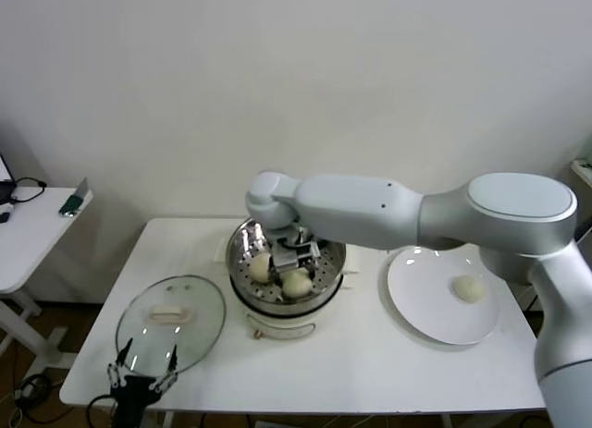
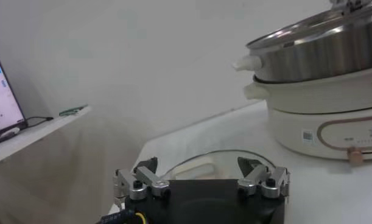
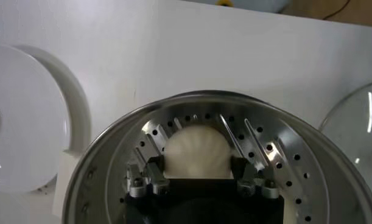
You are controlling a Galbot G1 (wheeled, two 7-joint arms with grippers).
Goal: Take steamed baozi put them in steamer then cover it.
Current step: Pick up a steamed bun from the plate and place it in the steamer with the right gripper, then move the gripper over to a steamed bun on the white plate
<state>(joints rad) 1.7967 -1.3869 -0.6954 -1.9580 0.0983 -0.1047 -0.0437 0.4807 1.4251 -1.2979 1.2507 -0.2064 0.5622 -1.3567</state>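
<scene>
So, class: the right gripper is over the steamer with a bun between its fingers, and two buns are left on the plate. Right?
Not quite. The head view shows only one bun left on the plate. The rest holds: the right gripper is over the steamer with a bun between its fingers.

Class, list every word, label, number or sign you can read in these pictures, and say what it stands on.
None can be read.
Pot base: a small square label and a row of marks, too small to read.
Laptop screen: lines of content, too blurred to read.
Steamer, lid, plate: no text seen.
</scene>
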